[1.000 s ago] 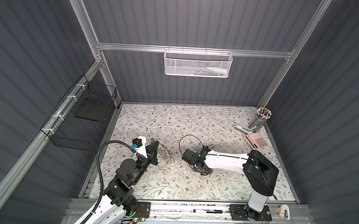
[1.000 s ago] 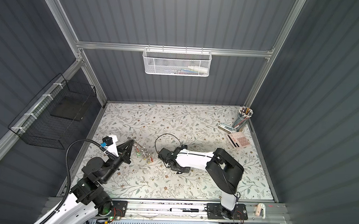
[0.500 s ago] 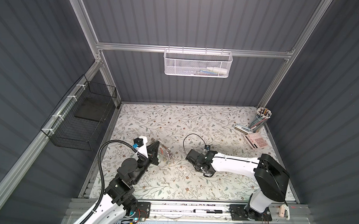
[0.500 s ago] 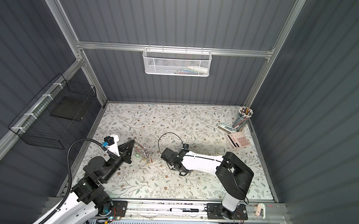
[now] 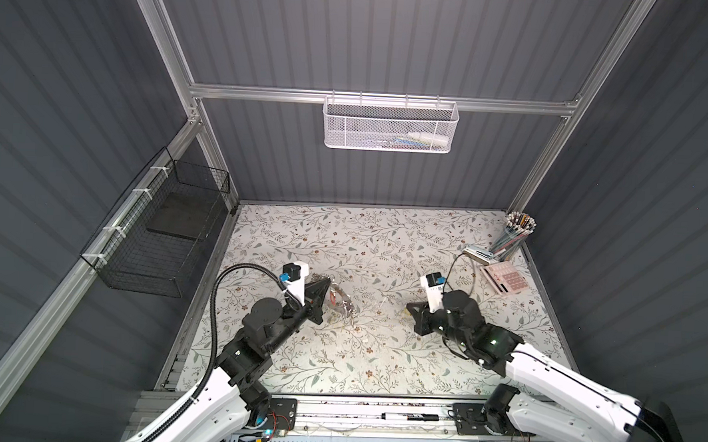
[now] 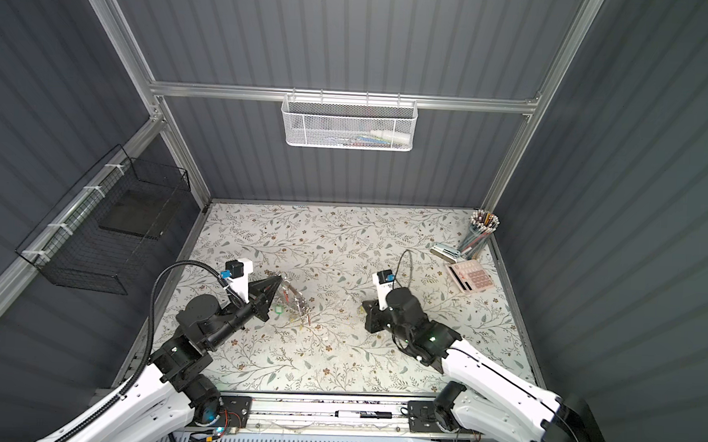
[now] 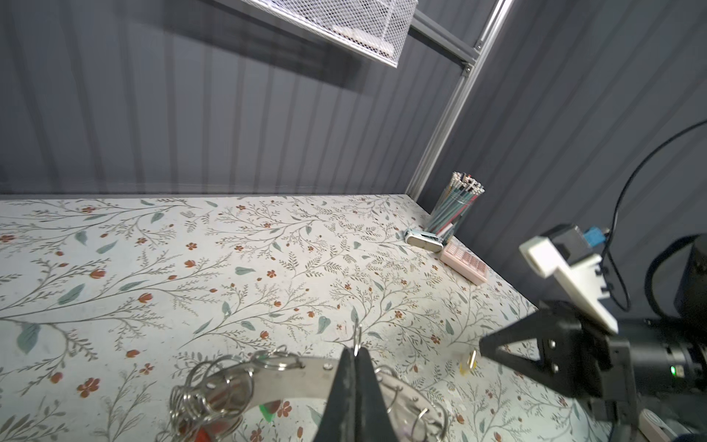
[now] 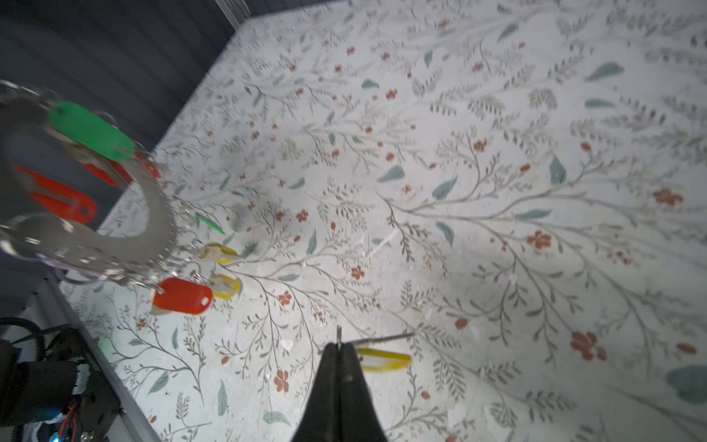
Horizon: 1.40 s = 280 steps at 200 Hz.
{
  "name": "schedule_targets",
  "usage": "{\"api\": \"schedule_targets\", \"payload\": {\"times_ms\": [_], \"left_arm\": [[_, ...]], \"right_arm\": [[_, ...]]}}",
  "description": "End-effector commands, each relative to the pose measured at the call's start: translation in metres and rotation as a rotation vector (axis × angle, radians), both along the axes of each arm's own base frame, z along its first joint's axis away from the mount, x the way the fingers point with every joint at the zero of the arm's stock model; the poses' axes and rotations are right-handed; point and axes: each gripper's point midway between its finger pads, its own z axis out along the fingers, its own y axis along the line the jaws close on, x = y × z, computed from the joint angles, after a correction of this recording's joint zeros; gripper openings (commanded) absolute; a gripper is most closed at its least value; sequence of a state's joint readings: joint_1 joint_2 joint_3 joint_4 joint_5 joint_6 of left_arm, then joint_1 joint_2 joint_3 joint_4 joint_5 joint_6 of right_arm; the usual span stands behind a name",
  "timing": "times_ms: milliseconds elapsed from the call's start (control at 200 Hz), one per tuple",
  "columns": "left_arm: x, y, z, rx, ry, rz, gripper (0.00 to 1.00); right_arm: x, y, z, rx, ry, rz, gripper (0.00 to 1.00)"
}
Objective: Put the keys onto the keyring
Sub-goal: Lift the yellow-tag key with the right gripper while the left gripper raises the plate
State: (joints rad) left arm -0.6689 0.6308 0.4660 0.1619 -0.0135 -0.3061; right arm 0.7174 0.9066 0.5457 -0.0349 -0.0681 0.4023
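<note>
Keyring [image 7: 302,377] of flat grey metal sits clamped in left gripper [image 7: 355,350]. Right gripper [image 8: 339,344] pinches a yellow-tagged key [image 8: 384,359] over floral desk [image 5: 342,246].

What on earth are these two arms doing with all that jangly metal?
They are putting keys on a big ring. The left gripper is pinched shut on the grey keyring and holds it up over the flowered table. Several tagged keys in green, red and yellow already dangle from it. The right gripper is shut on a yellow-tagged key. The two grippers stand apart, so that key is not on the ring yet.
</note>
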Motion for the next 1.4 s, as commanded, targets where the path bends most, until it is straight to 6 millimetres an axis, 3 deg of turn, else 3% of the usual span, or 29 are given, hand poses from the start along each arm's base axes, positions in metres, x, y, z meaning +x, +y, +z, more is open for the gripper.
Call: {"api": "schedule_targets", "payload": {"times_ms": [0,160,475,855,1396], "left_arm": [[-0.010,-0.025,0.043,-0.027,-0.115,-0.148,0.00],[-0.013,-0.057,0.043,0.045,-0.123,-0.317,0.00],[-0.019,-0.093,0.038,0.094,-0.121,-0.526,0.00],[-0.029,-0.115,0.026,0.132,-0.102,-0.636,0.00],[-0.033,-0.123,0.020,0.160,-0.092,-0.650,0.00]], "right_arm": [[-0.021,0.023,0.035,0.086,-0.120,0.261,0.00],[-0.029,0.023,0.055,0.125,-0.146,0.357,0.00],[-0.049,0.026,0.080,0.177,-0.123,0.498,0.00],[-0.050,0.030,0.085,0.189,-0.105,0.523,0.00],[-0.045,0.037,0.101,0.260,-0.115,0.526,0.00]]}}
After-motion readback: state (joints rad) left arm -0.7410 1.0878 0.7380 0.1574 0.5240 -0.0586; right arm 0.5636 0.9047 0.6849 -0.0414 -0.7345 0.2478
